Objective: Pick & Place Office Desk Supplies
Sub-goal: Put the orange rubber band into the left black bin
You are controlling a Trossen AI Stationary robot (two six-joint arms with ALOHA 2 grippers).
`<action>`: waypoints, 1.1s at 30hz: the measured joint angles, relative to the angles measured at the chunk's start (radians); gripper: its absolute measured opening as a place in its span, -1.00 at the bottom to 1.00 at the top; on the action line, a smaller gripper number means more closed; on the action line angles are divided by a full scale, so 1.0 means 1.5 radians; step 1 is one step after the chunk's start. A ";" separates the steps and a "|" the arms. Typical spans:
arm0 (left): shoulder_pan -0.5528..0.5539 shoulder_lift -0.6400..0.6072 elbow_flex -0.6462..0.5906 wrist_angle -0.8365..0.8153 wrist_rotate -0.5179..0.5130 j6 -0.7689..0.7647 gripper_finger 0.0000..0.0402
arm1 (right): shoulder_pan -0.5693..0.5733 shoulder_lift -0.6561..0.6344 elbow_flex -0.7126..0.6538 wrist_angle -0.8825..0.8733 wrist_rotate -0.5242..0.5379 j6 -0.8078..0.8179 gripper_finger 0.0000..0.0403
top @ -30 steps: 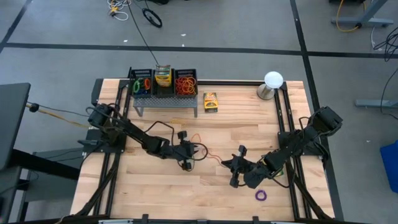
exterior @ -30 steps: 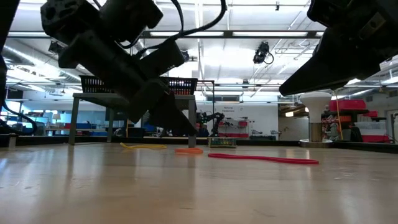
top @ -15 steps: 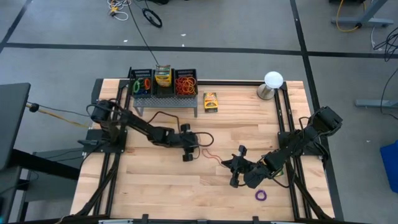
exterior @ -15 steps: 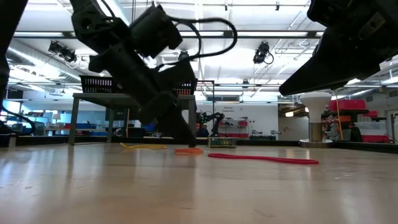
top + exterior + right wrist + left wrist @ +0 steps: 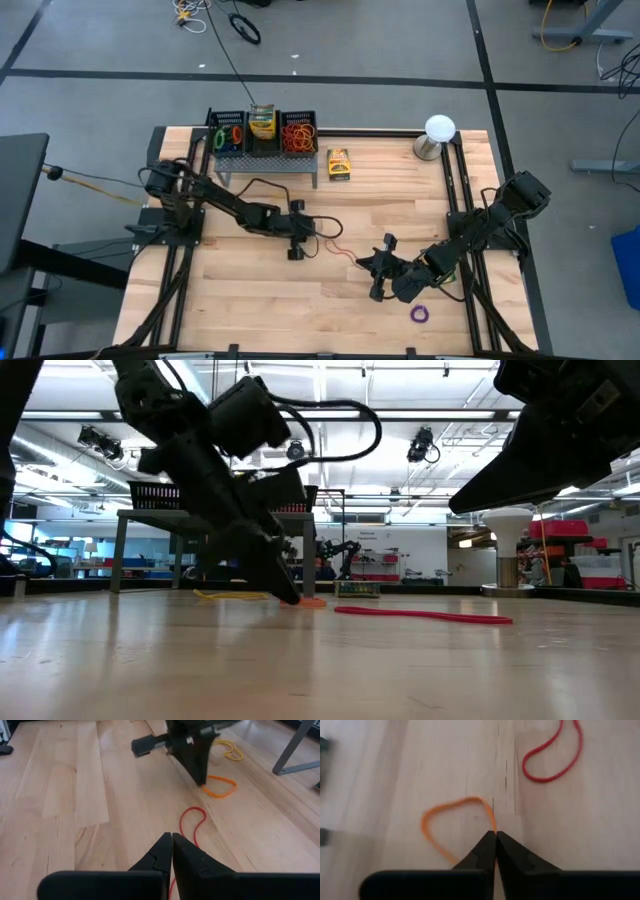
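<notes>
Where the purple rubber-band loop (image 5: 419, 314) lies near the wooden worktop's (image 5: 250, 290) near edge, the right gripper (image 5: 378, 268) hovers just beyond it, fingers pressed together on nothing, unmoved. Mid-table, the left gripper (image 5: 495, 836), partly open half a second ago, has dropped and pinched the orange rubber-band loop (image 5: 432, 822) beside the red loop (image 5: 555, 755). A yellow-and-green crayon box (image 5: 339, 164) sits toward the far edge.
</notes>
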State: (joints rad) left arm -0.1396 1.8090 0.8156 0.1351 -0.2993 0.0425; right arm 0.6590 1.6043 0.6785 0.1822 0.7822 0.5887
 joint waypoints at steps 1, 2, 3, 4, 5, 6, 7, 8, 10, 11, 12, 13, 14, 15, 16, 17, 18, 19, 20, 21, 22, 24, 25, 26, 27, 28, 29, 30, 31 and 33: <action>-0.008 -0.015 0.000 -0.010 -0.014 0.004 -0.94 | 0.000 0.000 0.000 0.000 0.000 0.000 -0.91; -0.015 -0.033 0.000 -0.015 -0.027 0.009 -0.96 | 0.000 0.000 0.000 0.000 0.000 -0.001 -0.91; -0.020 -0.052 0.001 -0.024 -0.037 0.012 -0.96 | 0.000 0.000 0.000 0.000 0.000 -0.001 -0.91; -0.025 -0.073 0.001 -0.038 -0.046 0.015 -0.96 | 0.000 0.000 0.000 0.001 0.000 0.000 -0.91; -0.028 -0.092 0.001 -0.053 -0.055 0.015 -0.97 | 0.000 0.000 0.000 0.001 0.000 0.000 -0.91; -0.031 -0.110 0.001 -0.060 -0.066 0.014 -0.97 | 0.000 0.000 0.000 0.001 0.000 -0.001 -0.91; -0.033 -0.130 0.001 -0.067 -0.076 0.014 -0.97 | 0.000 0.000 0.000 0.001 0.000 -0.001 -0.91; -0.033 -0.155 0.001 -0.076 -0.089 0.015 -0.97 | 0.000 0.000 0.000 0.001 0.000 0.000 -0.91; -0.032 -0.202 0.001 -0.076 -0.119 0.015 -0.97 | 0.000 0.000 0.000 0.000 0.000 -0.001 -0.91; -0.028 -0.225 0.001 -0.079 -0.133 0.015 -0.97 | 0.000 0.000 0.000 0.001 0.000 -0.001 -0.91; -0.025 -0.247 0.001 -0.082 -0.144 0.015 -0.98 | 0.000 0.000 0.000 0.002 0.000 0.000 -0.91; -0.020 -0.268 0.001 -0.084 -0.152 0.015 -0.98 | 0.000 0.000 0.000 0.002 0.000 0.000 -0.91; -0.013 -0.289 0.001 -0.080 -0.160 0.018 -0.98 | 0.000 0.000 0.000 0.002 0.000 -0.001 -0.91; -0.006 -0.310 0.001 -0.078 -0.166 0.023 -0.98 | 0.000 0.000 0.000 0.002 0.000 0.000 -0.91; 0.004 -0.330 0.001 -0.079 -0.169 0.030 -0.98 | 0.000 0.000 0.000 0.002 0.000 0.000 -0.91; 0.016 -0.345 0.003 -0.078 -0.169 0.033 -0.98 | 0.000 0.000 0.000 0.002 0.000 0.000 -0.91; 0.030 -0.359 0.007 -0.080 -0.169 0.035 -0.98 | 0.000 0.000 0.000 0.002 0.000 0.000 -0.91; 0.046 -0.370 0.014 -0.089 -0.169 0.035 -0.98 | 0.000 0.000 0.000 0.002 0.000 -0.001 -0.91; 0.063 -0.376 0.024 -0.097 -0.169 0.036 -0.98 | 0.000 0.000 0.000 0.002 0.000 0.000 -0.91; 0.084 -0.378 0.040 -0.108 -0.168 0.039 -0.98 | 0.000 0.000 0.000 0.002 0.000 0.000 -0.91; 0.104 -0.377 0.058 -0.121 -0.168 0.044 -0.98 | 0.000 0.000 0.000 0.003 0.000 0.000 -0.91; 0.150 -0.371 0.095 -0.160 -0.165 0.053 -0.98 | 0.000 0.000 0.000 0.002 0.000 0.000 -0.91; 0.174 -0.361 0.115 -0.168 -0.158 0.058 -0.98 | 0.000 0.000 0.000 0.002 0.000 0.000 -0.91; 0.200 -0.352 0.135 -0.182 -0.144 0.060 -0.98 | 0.000 0.000 0.000 0.003 0.000 0.000 -0.91; 0.226 -0.344 0.153 -0.205 -0.129 0.059 -0.98 | 0.000 0.000 0.000 0.004 0.000 0.000 -0.91; 0.251 -0.334 0.170 -0.221 -0.110 0.056 -0.98 | 0.000 0.000 0.000 0.004 0.000 0.000 -0.91; 0.276 -0.322 0.190 -0.230 -0.083 0.049 -0.98 | 0.000 0.000 0.000 0.003 0.000 0.000 -0.91; 0.298 -0.312 0.206 -0.238 -0.053 0.045 -0.98 | 0.000 0.000 0.000 0.004 0.000 0.000 -0.91; 0.319 -0.303 0.217 -0.254 -0.027 0.041 -0.98 | 0.000 0.000 0.000 0.005 0.000 0.000 -0.91; 0.352 -0.280 0.234 -0.265 0.013 0.034 -0.97 | 0.000 0.000 0.000 0.004 0.000 0.000 -0.91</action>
State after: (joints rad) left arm 0.3886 1.3893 1.1659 -0.2630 -0.2793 0.0929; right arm 0.6590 1.6039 0.6781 0.1879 0.7822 0.5880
